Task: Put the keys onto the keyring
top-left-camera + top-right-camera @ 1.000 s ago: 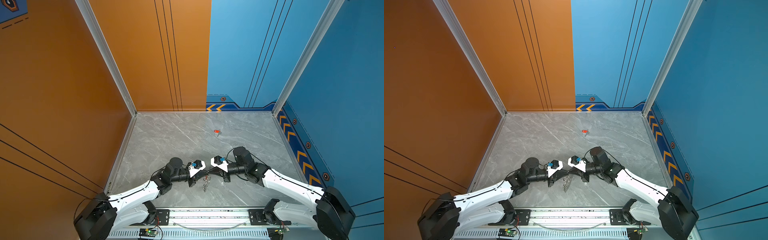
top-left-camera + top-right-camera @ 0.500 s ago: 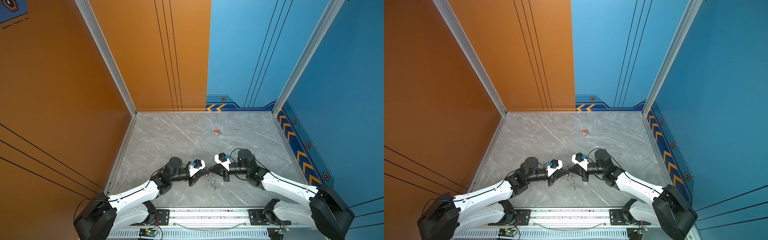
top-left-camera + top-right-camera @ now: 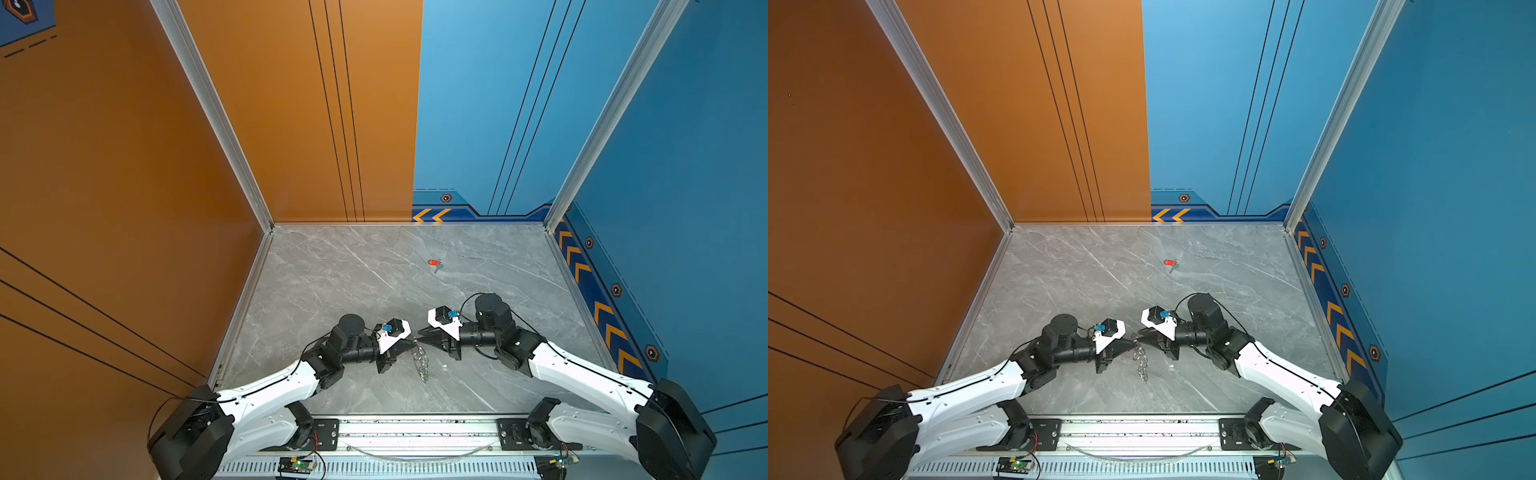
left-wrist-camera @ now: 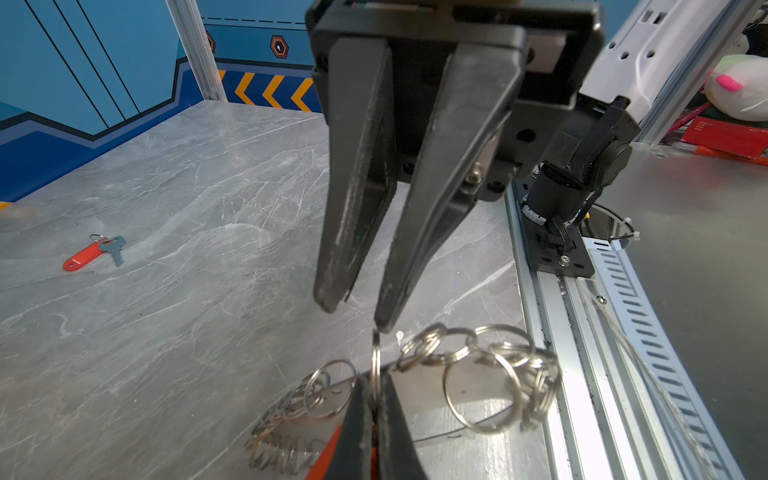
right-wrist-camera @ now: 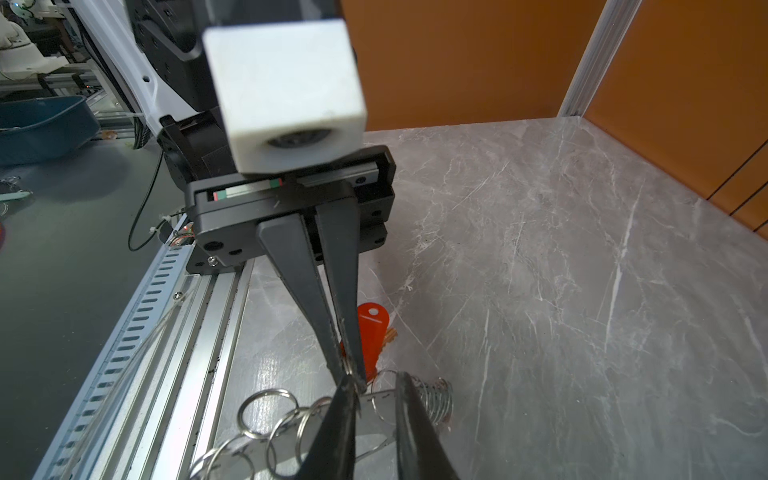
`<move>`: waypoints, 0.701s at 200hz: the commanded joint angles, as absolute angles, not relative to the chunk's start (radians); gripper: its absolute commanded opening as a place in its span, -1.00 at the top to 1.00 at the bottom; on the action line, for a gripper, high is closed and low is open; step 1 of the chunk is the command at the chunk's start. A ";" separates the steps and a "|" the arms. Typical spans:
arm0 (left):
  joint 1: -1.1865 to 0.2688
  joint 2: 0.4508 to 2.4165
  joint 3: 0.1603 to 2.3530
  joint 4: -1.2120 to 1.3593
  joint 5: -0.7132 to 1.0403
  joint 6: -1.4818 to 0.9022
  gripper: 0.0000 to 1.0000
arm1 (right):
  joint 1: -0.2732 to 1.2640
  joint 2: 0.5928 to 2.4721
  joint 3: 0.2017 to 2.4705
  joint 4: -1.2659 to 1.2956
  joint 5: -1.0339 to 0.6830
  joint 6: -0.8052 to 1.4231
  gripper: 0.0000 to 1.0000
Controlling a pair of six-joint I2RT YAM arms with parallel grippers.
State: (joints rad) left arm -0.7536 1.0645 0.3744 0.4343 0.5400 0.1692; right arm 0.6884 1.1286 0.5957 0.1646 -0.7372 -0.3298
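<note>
The keyring shows as a chain of silver split rings hanging to the table between both arms. My left gripper is shut on one ring of it. An orange-red tag sits right against the left fingers; its key is mostly hidden. My right gripper faces the left tip to tip, its jaws a little apart with no ring between them, gripping nothing. Another of the keys, with a red tag, lies far back on the table.
The grey marble table is walled by orange panels on the left and blue ones on the right. A metal rail runs along the front edge, close under the hanging rings.
The right gripper was shut and now stands slightly open. The left gripper has closed fully on its ring. The chain has shifted a little to the right.
</note>
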 commanded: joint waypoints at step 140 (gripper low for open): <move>-0.762 1.087 0.404 0.448 0.597 0.181 1.00 | 0.758 1.193 0.702 -0.052 -0.681 -0.445 0.86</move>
State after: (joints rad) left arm -0.7536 1.0813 0.3744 0.4229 0.5629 0.1757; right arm 0.7483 1.1778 0.6693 -0.0185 -0.6895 -0.4332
